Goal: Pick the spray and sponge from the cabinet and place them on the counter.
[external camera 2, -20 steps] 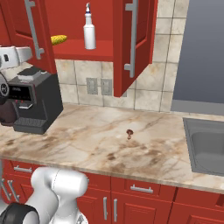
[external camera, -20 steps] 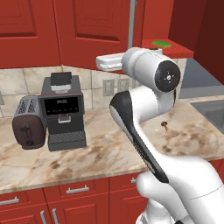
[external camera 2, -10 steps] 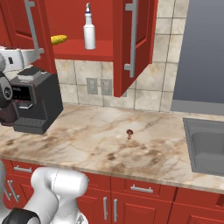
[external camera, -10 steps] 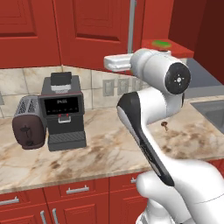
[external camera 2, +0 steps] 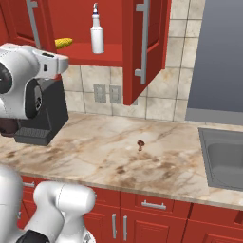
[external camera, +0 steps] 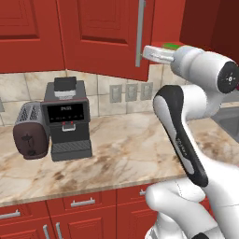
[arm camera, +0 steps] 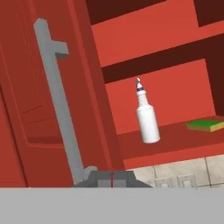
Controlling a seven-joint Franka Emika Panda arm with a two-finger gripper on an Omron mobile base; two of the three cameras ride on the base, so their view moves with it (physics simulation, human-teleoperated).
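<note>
The spray point(arm camera: 147, 117) stands mid-shelf in the cabinet point(arm camera: 175, 144), the sponge point(arm camera: 204, 126) toward the shelf's end. The door's handle point(arm camera: 59, 105) looms beside the gripper point(arm camera: 112, 178); a careless reach could clip it. Whether the fingers are spread, I cannot tell.

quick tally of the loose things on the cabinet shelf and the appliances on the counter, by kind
spray bottle: 1
green sponge: 1
yellow corn-cob-like thing: 1
coffee machine: 1
toaster: 1
total: 5
</note>
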